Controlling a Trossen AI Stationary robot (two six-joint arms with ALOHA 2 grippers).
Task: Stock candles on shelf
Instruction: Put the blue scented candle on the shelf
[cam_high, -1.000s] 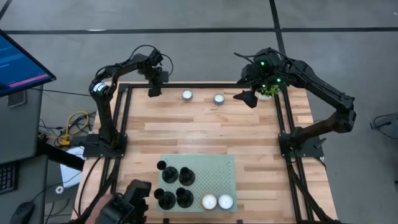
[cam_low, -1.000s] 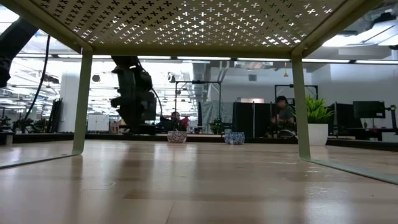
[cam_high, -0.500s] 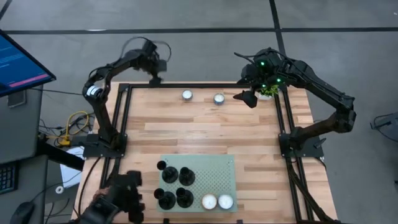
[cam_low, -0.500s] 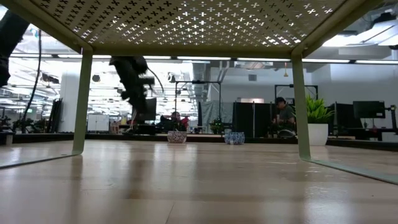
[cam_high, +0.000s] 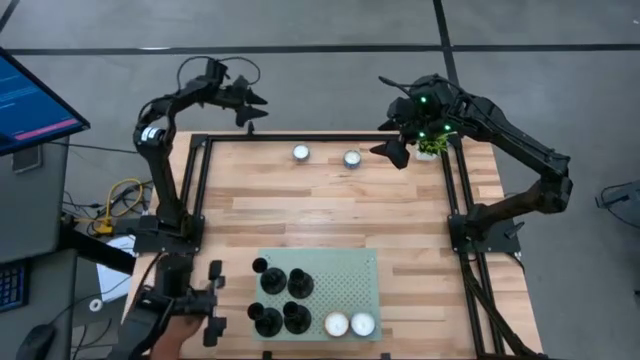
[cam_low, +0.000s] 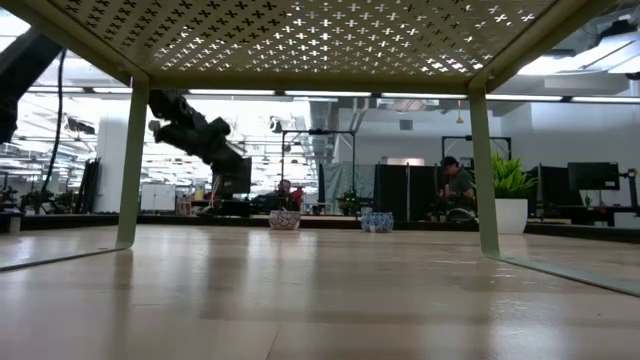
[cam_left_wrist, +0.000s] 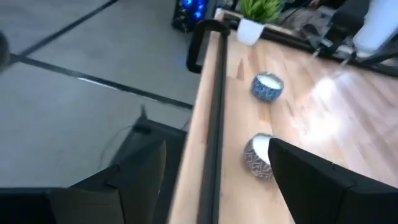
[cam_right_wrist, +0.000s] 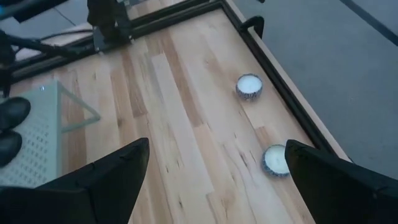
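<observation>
At the table's far edge, two candles (cam_high: 301, 153) (cam_high: 351, 158) await stocking; two more (cam_high: 335, 324) (cam_high: 362, 324) already sit on the shelf (cam_high: 345, 280). Right gripper (cam_high: 388, 151), fingers apart, hovers just beside the nearer one; judged next: descend and grasp. Left gripper (cam_high: 250, 108), fingers apart, hangs beyond the edge. Wrist and low views reveal patterned candle sides.
</observation>
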